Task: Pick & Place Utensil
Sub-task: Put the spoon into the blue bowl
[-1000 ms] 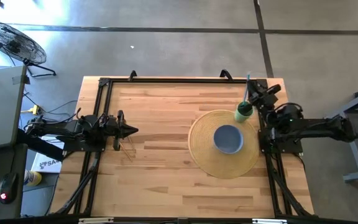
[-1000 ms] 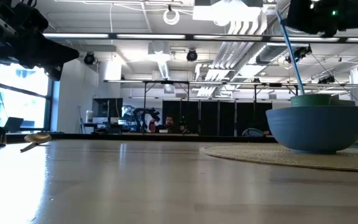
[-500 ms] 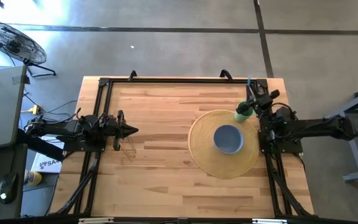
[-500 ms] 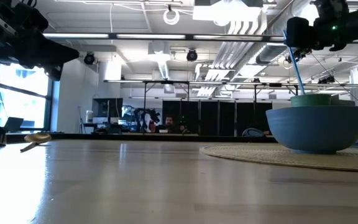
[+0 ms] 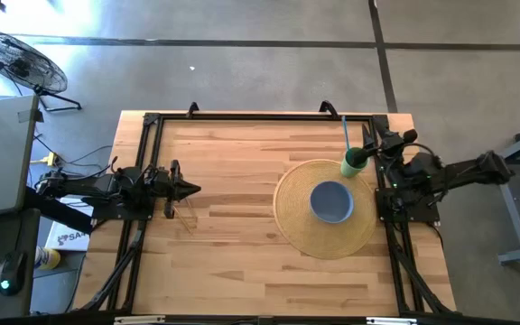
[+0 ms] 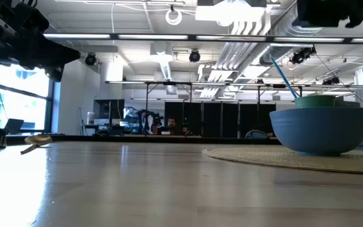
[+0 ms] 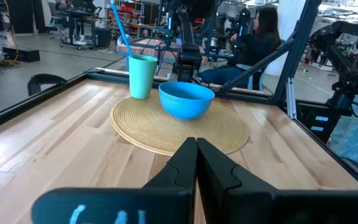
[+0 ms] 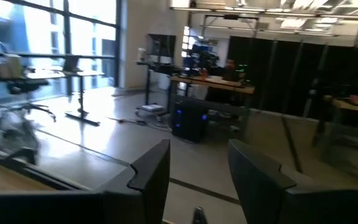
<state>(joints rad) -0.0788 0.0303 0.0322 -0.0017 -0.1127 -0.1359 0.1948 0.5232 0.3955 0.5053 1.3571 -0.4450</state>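
Jaws of right gripper [image 5: 379, 152] stand parted, empty, just right of green cup [image 5: 354, 162]; blue utensil [image 5: 347, 134] leans far-left inside it (left gripper [image 5: 190, 189] shut, well apart above the surface [image 5: 233, 244]).

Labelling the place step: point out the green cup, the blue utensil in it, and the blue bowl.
green cup [image 7: 142, 76]: left wrist view, middle of its side wall.
blue utensil [image 7: 120, 30]: left wrist view, handle above the cup's rim.
blue bowl [image 5: 331, 201]: high view, inside of the bowl.
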